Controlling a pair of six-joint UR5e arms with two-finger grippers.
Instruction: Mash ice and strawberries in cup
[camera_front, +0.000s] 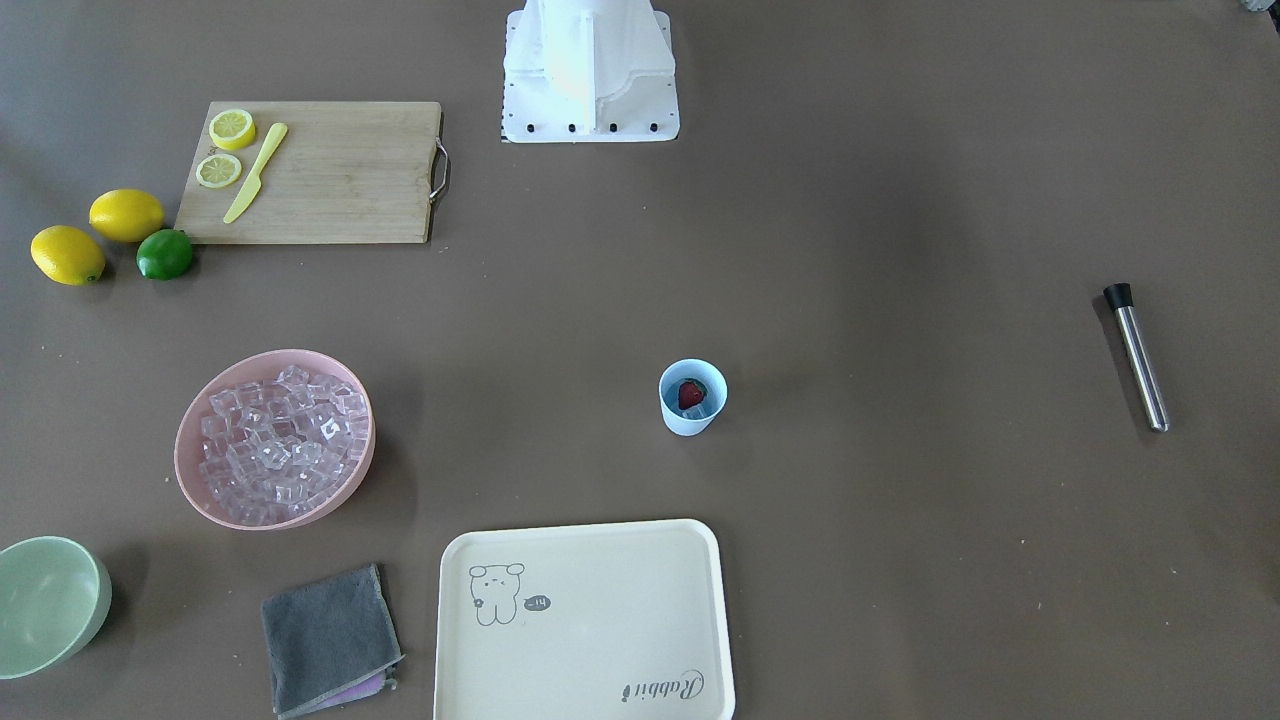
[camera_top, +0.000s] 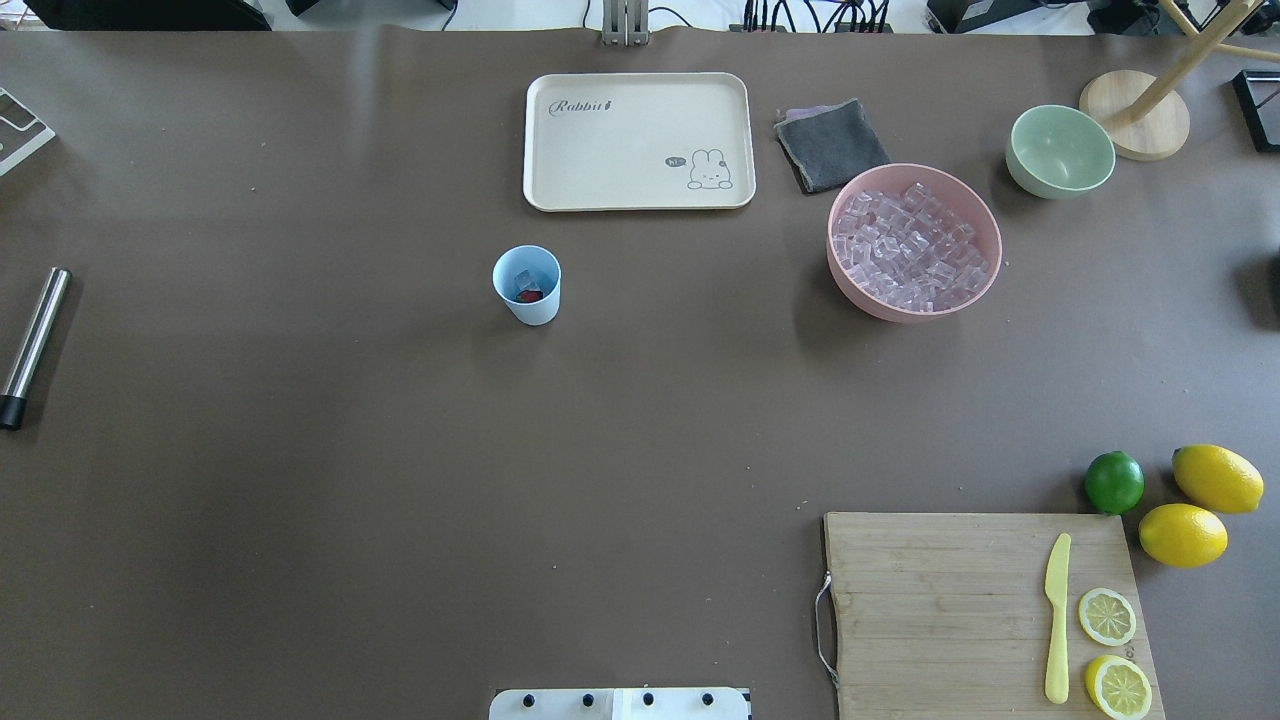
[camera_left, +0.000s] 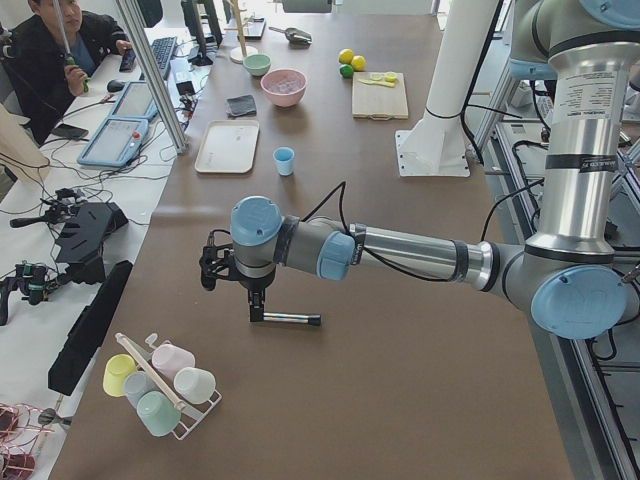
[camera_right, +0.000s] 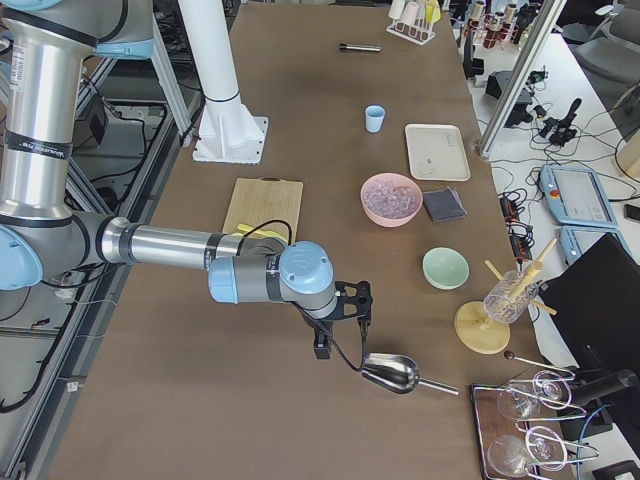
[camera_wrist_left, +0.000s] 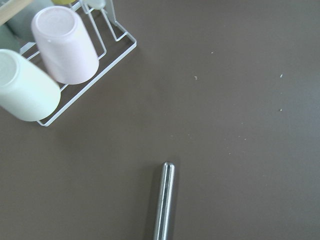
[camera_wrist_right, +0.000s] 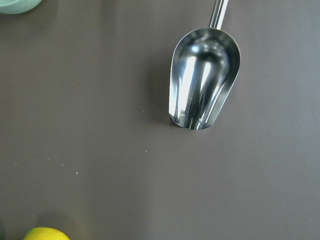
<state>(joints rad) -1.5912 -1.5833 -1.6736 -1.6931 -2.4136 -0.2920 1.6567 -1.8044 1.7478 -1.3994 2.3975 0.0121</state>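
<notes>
The light-blue cup (camera_front: 692, 397) stands upright mid-table, and it also shows in the overhead view (camera_top: 527, 284). Inside it lie a red strawberry (camera_front: 691, 394) and a clear ice cube (camera_top: 524, 280). Many more ice cubes (camera_top: 912, 245) fill the pink bowl (camera_top: 985, 275). A steel muddler (camera_top: 33, 345) with a black end lies on the table's far left. My left gripper (camera_left: 256, 310) hangs near it; my right gripper (camera_right: 322, 345) hangs by a steel scoop (camera_wrist_right: 202, 80). Each shows only in a side view, and both are open.
A cream tray (camera_top: 640, 190), grey cloth (camera_top: 830, 145) and pale green bowl (camera_top: 1060, 150) lie beyond the cup. A cutting board (camera_top: 940, 610) carries lemon slices and a yellow knife, with lemons (camera_top: 1215, 478) and a lime (camera_top: 1114, 482) beside it. A cup rack (camera_wrist_left: 50, 65) stands near the muddler.
</notes>
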